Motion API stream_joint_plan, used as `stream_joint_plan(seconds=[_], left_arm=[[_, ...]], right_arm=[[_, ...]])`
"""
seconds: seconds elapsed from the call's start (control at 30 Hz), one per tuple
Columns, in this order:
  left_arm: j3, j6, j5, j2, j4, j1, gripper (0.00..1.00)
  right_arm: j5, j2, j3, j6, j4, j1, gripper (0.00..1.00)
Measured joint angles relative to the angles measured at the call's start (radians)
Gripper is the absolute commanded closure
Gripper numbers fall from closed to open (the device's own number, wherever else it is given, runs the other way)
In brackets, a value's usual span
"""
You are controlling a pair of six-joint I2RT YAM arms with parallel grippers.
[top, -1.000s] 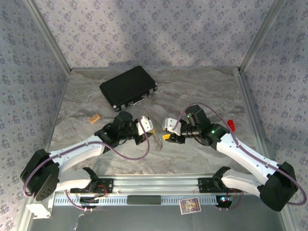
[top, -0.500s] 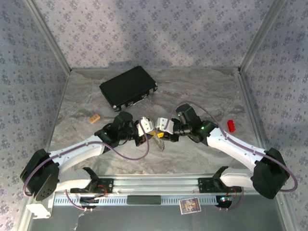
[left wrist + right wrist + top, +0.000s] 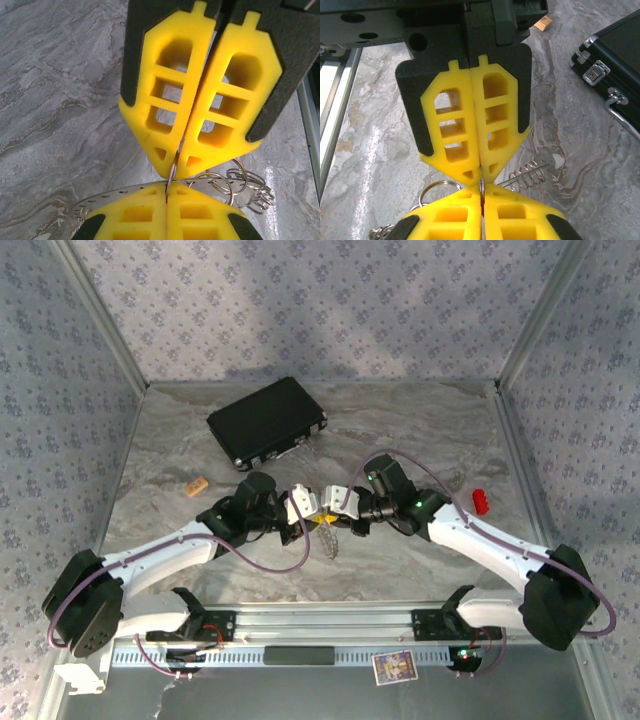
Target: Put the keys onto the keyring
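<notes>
Left gripper (image 3: 311,512) and right gripper (image 3: 335,510) meet tip to tip above the near centre of the table (image 3: 420,430). Left gripper: fingers (image 3: 135,215) pressed together, pinching a thin metal edge of the keyring (image 3: 327,538). Right gripper: fingers (image 3: 515,215) likewise pressed together on the same thin edge, directly opposite the left fingertips. In the top view the keyring hangs just below the two grippers; whether it touches the table cannot be told. In the left wrist view its flat toothed rim curves away beside the left fingers, with loose wire rings (image 3: 220,182) and a coiled spring (image 3: 252,192) bunched on the other side. A black case (image 3: 267,422) lies at the far left of the table, well apart. A small tan block (image 3: 197,485) lies left of the left arm; a small red object (image 3: 482,501) lies beside the right arm
</notes>
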State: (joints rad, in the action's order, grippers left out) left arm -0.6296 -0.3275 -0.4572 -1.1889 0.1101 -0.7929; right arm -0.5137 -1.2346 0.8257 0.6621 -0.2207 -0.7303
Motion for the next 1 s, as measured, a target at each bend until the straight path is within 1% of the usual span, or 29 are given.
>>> stream_joint_plan(seconds=[0.1, 0.13, 0.17, 0.2, 0.23, 0.3, 0.43, 0.57, 0.7, 0.83, 1.0], left_arm=[[0.016, 0.016, -0.006, 0.008, 0.021, 0.0, 0.99], [0.02, 0.022, -0.008, 0.01, 0.029, 0.0, 0.92], [0.024, 0.027, -0.011, 0.01, 0.043, 0.0, 0.83], [0.033, 0.034, -0.015, 0.01, 0.063, 0.001, 0.76], [0.045, 0.052, -0.025, 0.011, 0.097, 0.001, 0.71], [0.083, 0.073, -0.032, 0.02, 0.178, 0.0, 0.64], [0.217, 0.119, -0.029, 0.035, 0.385, 0.002, 0.58], [0.322, 0.156, -0.028, 0.042, 0.528, 0.013, 0.56], [0.388, 0.184, -0.028, 0.097, 0.621, 0.028, 0.57], [0.417, 0.222, -0.03, 0.127, 0.726, 0.034, 0.63], [0.44, 0.246, -0.049, 0.099, 0.825, 0.034, 0.68]], right_arm=[[-0.026, -0.006, 0.0, 0.0, 0.0, 0.008, 1.0], [-0.035, -0.006, 0.0, 0.0, 0.0, 0.012, 1.0], [-0.044, -0.006, 0.0, 0.0, 0.0, 0.017, 1.0], [-0.054, -0.006, 0.0, 0.0, 0.0, 0.022, 1.0], [-0.063, -0.006, 0.0, 0.0, 0.001, 0.025, 1.0], [-0.082, -0.007, -0.005, 0.0, 0.001, 0.032, 1.0], [-0.122, -0.011, -0.011, 0.0, 0.002, 0.049, 1.0], [-0.153, -0.024, -0.013, -0.009, 0.01, 0.061, 1.0], [-0.185, -0.026, -0.024, -0.027, 0.039, 0.065, 1.0], [-0.217, -0.027, -0.035, -0.046, 0.064, 0.065, 1.0], [-0.259, -0.032, -0.045, -0.072, 0.101, 0.065, 1.0]])
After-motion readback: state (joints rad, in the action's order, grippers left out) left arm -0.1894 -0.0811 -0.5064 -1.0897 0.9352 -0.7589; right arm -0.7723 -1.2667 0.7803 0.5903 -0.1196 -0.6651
